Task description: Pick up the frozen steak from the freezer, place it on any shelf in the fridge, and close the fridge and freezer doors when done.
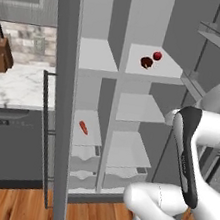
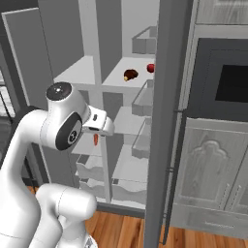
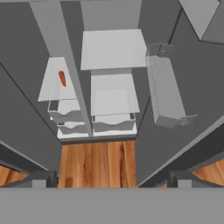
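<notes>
Steak (image 1: pixel 147 62) lies on a fridge shelf (image 1: pixel 162 70) beside a red ball (image 1: pixel 157 55); gripper (image 3: pixel 109 179) fingers spread apart, holding nothing

Flat, even rendered light with no clear source; soft shading darkens the fridge (image 1: pixel 143 46) interior's upper recesses; no glare; edges slightly soft and pixelated; hand view shows strong converging perspective, no blur.

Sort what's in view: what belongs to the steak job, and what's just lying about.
Job: steak; fridge shelf under it; freezer; freezer door; fridge door.
Lying about: red ball; carrot; knife block; dishwasher; oven.
</notes>
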Available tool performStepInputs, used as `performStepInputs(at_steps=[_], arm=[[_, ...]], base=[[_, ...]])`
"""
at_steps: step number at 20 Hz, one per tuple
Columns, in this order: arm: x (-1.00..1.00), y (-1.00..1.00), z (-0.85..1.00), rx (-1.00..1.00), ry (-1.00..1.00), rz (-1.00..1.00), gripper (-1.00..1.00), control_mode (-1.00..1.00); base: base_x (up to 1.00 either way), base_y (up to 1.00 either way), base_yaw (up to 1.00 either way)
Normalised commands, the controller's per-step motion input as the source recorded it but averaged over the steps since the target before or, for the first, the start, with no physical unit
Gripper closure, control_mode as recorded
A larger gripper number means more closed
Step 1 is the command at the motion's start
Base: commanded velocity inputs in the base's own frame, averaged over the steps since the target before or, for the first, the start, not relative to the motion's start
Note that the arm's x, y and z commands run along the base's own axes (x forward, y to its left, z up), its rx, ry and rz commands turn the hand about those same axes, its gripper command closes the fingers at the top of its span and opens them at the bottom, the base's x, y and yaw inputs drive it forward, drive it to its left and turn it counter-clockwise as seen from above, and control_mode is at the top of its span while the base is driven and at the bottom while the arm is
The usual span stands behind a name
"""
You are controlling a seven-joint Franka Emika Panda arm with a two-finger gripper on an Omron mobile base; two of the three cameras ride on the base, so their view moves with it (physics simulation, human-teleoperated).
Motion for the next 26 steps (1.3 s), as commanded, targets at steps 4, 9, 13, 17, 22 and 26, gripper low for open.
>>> performStepInputs(at_steps=[4,9,13,17,22,26], arm=[[0.00,0.00,0.00,0.00,0.00,0.00,-1.00,1.00],[-0.09,0.00,0.00,0.00,0.00,0.00,-1.00,-1.00],[-0.32,0.14,0.01,0.00,0.00,0.02,-1.00,-1.00],[-0.76,0.56,0.07,0.03,-0.11,0.16,-1.00,-1.00],[-0.75,0.99,0.00,0.01,-0.19,0.09,-1.00,-1.00],[-0.46,1.00,-0.01,0.00,-0.21,0.00,-1.00,-1.00]], base=[[-0.44,0.00,0.00],[-0.11,0.00,0.00],[0.00,0.00,0.00],[0.00,0.00,0.00],[0.00,0.00,0.00],[0.00,0.00,0.00]])
